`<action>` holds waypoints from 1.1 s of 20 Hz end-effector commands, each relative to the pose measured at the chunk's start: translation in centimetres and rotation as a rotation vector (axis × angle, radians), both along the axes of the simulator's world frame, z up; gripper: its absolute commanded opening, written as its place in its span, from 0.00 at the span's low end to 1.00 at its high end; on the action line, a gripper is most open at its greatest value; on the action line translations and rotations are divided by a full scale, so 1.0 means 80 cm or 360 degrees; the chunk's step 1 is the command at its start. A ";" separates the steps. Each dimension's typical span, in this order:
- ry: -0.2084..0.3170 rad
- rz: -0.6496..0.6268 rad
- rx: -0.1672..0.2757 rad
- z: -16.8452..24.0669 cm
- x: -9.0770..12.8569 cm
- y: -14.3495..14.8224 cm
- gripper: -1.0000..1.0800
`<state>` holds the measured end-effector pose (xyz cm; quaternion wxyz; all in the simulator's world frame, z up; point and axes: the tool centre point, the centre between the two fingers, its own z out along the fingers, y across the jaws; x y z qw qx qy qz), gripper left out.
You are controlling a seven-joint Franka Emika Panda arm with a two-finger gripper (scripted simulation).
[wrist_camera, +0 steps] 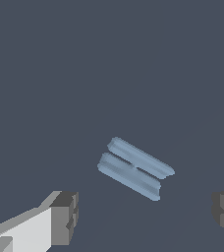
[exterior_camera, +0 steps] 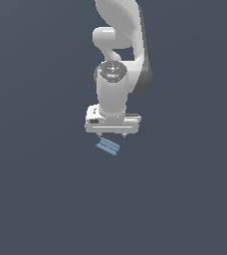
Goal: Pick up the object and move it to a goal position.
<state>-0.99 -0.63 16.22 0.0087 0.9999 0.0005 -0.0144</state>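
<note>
The object (exterior_camera: 108, 146) is a small light-blue flat oblong block with lengthwise ridges, lying on the dark grey floor. In the exterior view it sits just below the white robot hand, slightly toward the exterior view's left. My gripper (exterior_camera: 112, 134) hangs over it, fingers pointing down and spread wide, holding nothing. In the wrist view the block (wrist_camera: 135, 168) lies diagonally between the two grey fingertips (wrist_camera: 65, 217), apart from both, and the gripper (wrist_camera: 146, 216) is open.
The white arm (exterior_camera: 118, 55) rises behind the hand toward the top of the exterior view. A plain dark grey floor (exterior_camera: 41, 189) spreads all around.
</note>
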 end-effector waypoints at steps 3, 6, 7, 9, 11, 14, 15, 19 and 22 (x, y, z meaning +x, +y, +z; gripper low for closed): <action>-0.0008 -0.0002 -0.0001 0.002 0.002 0.000 0.96; -0.0048 -0.0014 -0.0003 0.015 0.012 -0.002 0.96; -0.0069 -0.0020 -0.0004 0.021 0.016 -0.003 0.96; -0.0102 -0.0032 -0.0006 0.032 0.024 -0.005 0.96; -0.0119 -0.0039 -0.0007 0.038 0.028 -0.006 0.96; -0.0117 -0.0039 -0.0006 0.037 0.028 -0.006 0.96; -0.0115 -0.0034 -0.0007 0.036 0.027 -0.006 0.96; -0.0114 0.0003 -0.0008 0.033 0.026 -0.007 0.96; -0.0110 0.0052 -0.0010 0.028 0.025 -0.008 0.96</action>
